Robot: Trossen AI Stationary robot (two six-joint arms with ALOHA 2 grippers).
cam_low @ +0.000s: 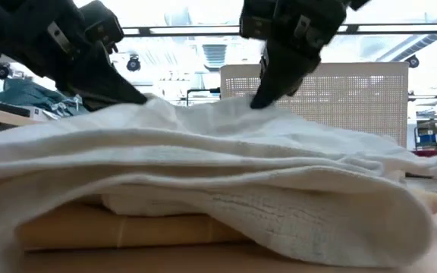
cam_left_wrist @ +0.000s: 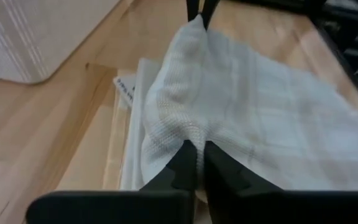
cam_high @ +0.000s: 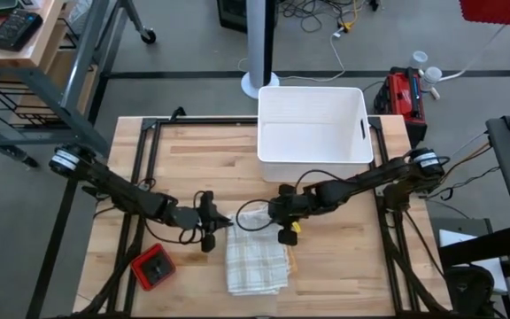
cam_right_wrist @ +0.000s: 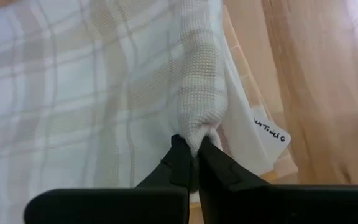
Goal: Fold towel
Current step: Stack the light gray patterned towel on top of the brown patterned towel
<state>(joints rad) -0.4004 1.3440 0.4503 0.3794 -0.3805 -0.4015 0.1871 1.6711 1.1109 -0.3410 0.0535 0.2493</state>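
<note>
- High view: towel lies at lower centre of the table; left gripper meets its upper left corner, right gripper its upper right. White bin above; red block lower left.
- Low view: towel fills the frame, both grippers at its top edge.
- Left wrist view: fingers pinched closed on a fold of towel.
- Right wrist view: fingers clamped on a bunched towel edge.

The wooden table carries a white plastic bin at its far edge, a checked towel near the front, and a red-and-black block beside the towel.
</note>
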